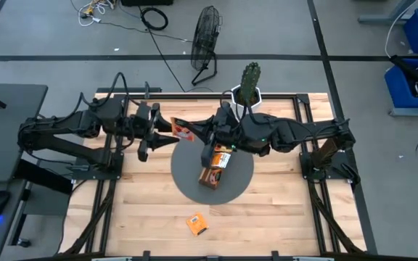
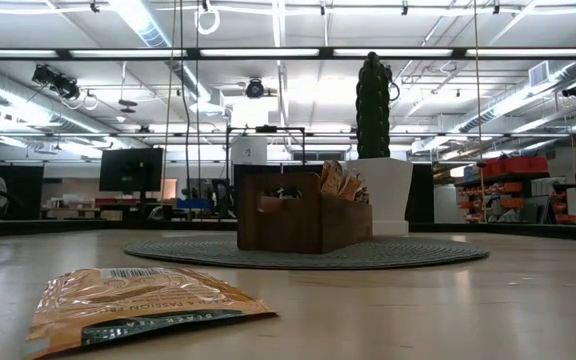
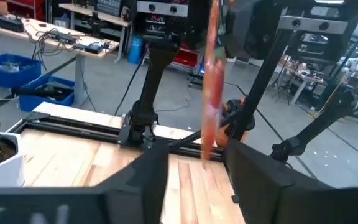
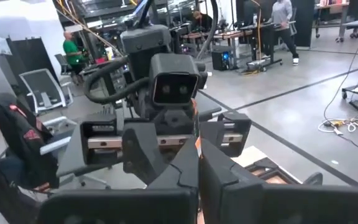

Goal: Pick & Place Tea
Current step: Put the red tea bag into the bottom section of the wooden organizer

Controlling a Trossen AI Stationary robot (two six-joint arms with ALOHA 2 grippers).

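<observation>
Nearest sachet: we see an orange tea sachet lying flat on the wood at the front of the low view; from above the same sachet sits alone near the table's front edge, well apart from the mat
Held sachet: we find a second sachet in mid-air between the two grippers, above the mat's back-left edge; the left wrist view shows it edge-on as a thin orange strip, a shape the overhead view does not give
Right gripper: the right gripper is clenched on the held sachet; its own wrist view shows only a sliver of orange at its closed fingers, facing the left arm's camera
Left gripper: the left gripper has its fingers spread on either side of the strip; we cannot tell whether they touch it
Tray: the brown wooden tray rests on the mat; the low and high views show more sachets standing in its far end
Mat: a round grey mat lies mid-table
Cactus: a potted cactus stands behind the mat at the table's back edge
Room: we see people in the right wrist view
</observation>
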